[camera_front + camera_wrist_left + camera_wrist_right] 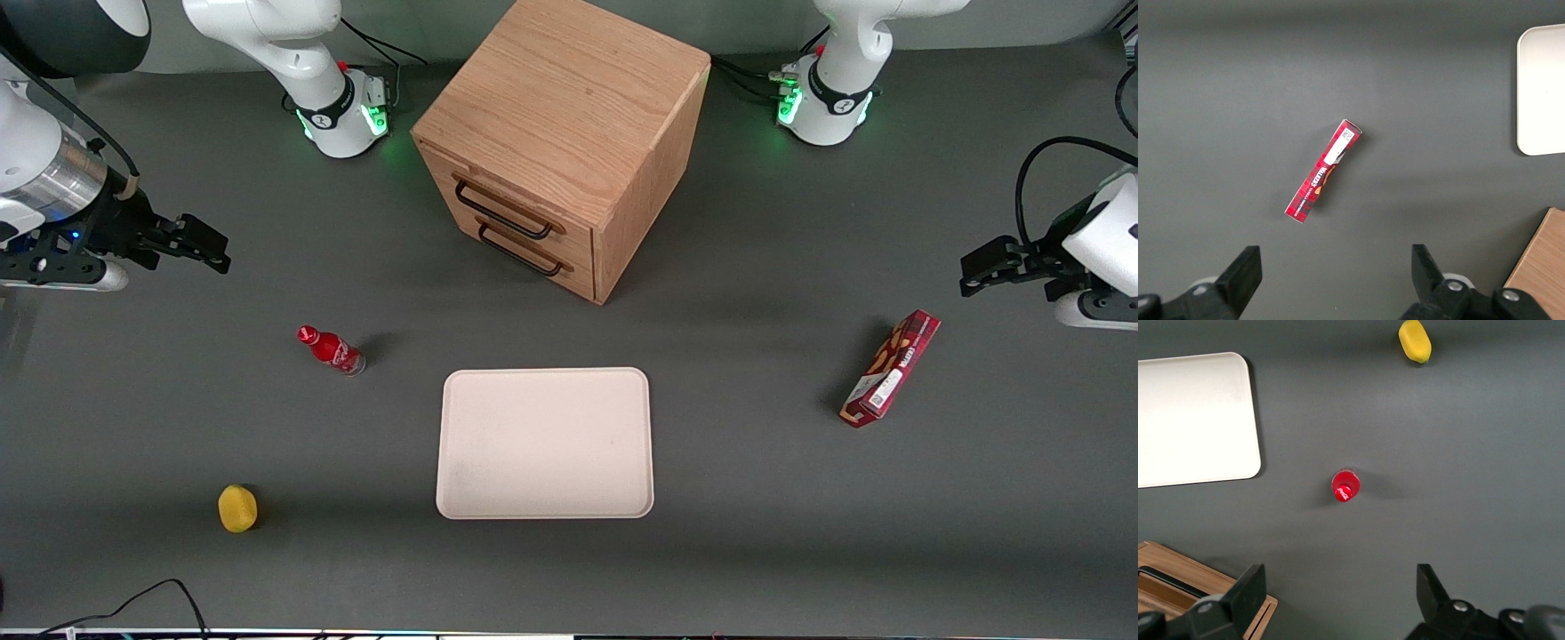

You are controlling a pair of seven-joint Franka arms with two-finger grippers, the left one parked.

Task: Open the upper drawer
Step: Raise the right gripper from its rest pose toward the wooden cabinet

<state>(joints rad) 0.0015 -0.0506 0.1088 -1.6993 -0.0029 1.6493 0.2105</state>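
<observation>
An oak cabinet [569, 98] stands at the middle of the table, away from the front camera. The upper drawer [498, 196] is shut flush and carries a long black bar handle [504, 212]; the twin lower drawer [533, 253] sits just under it. My gripper [209, 249] hovers above the table toward the working arm's end, well apart from the cabinet. It is open and holds nothing. In the right wrist view the gripper [1341, 587] hangs over bare table, with a corner of the cabinet [1185, 577] beside one finger [1248, 590].
A cream tray [544, 444] lies nearer the front camera than the cabinet. A red bottle [332, 350] stands and a yellow lemon-like object [237, 508] lies toward the working arm's end. A red snack box [892, 368] lies toward the parked arm's end.
</observation>
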